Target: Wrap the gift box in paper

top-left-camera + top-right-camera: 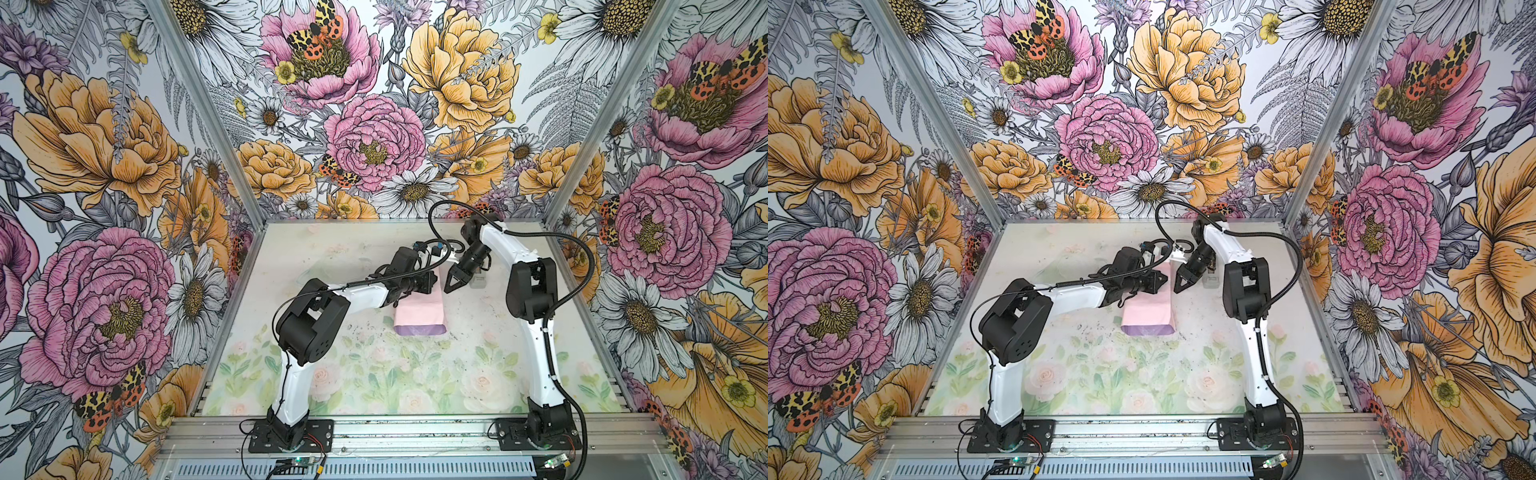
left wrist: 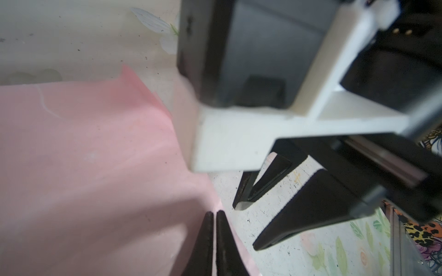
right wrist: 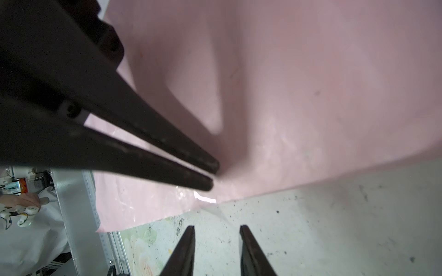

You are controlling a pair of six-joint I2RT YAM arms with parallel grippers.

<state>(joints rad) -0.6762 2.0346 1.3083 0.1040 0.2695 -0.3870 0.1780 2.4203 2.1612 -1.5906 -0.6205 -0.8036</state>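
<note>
The paper point(image 1: 417, 311) lies folded into a block in the middle of the table, pale pink face up and lilac along its near side. The gift box is hidden under it. My left gripper point(image 2: 214, 212) is shut on the paper's far right edge, where a ridge rises to its tips. The right wrist view shows the same fingers point(image 3: 210, 185) pressed together on the pink sheet point(image 3: 311, 95). My right gripper point(image 3: 217, 228) is open with nothing between its jaws. It hangs over bare table just off that edge, beside the left one point(image 1: 449, 289).
A small grey tape dispenser point(image 1: 478, 283) stands just behind my right gripper. The table point(image 1: 374, 374) has a faded floral print, with metal posts and flowered walls on three sides. Both arm bases are bolted to the front rail.
</note>
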